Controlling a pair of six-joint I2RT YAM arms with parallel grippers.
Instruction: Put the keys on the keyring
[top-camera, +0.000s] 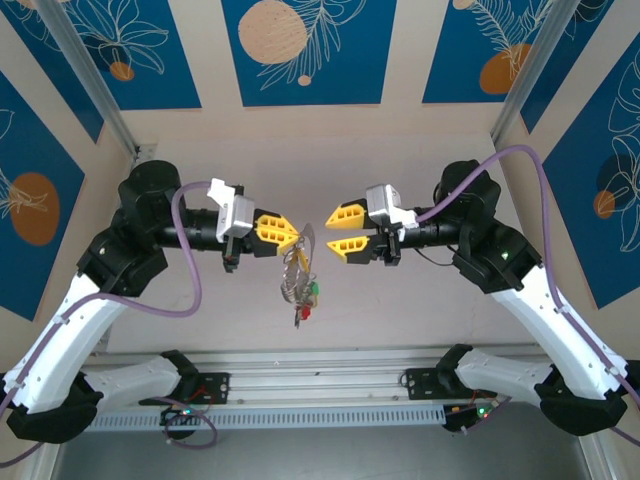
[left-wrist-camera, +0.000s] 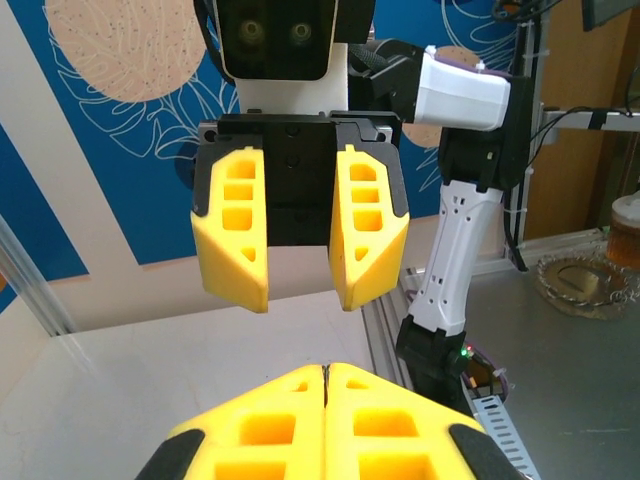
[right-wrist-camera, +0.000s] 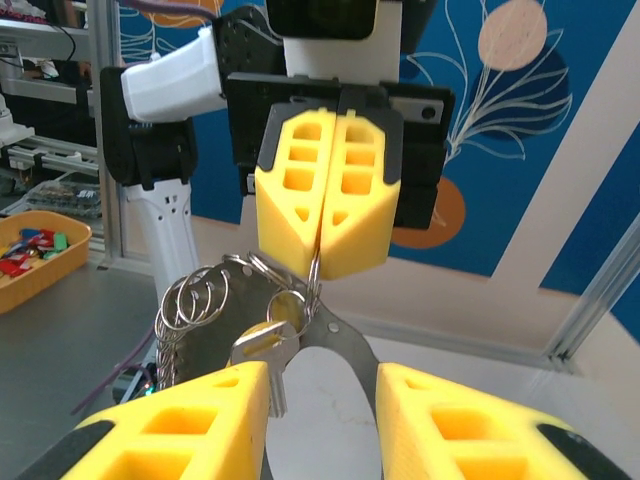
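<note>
From above, my left hand (top-camera: 294, 234) is pinched shut on the keyring (top-camera: 306, 243), and the keys (top-camera: 298, 288) hang straight down beneath it. My right hand (top-camera: 330, 232) faces it, part open, just beside the ring.

At my left wrist, the right hand (left-wrist-camera: 298, 295) sits dead opposite.

At my right wrist, the ring's loop (right-wrist-camera: 350, 345) reaches down between my spread fingers (right-wrist-camera: 200, 420).

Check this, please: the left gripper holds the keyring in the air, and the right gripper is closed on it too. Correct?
No: the right gripper is open, as the right wrist view shows. The left gripper does hold the keyring in the air.
</note>
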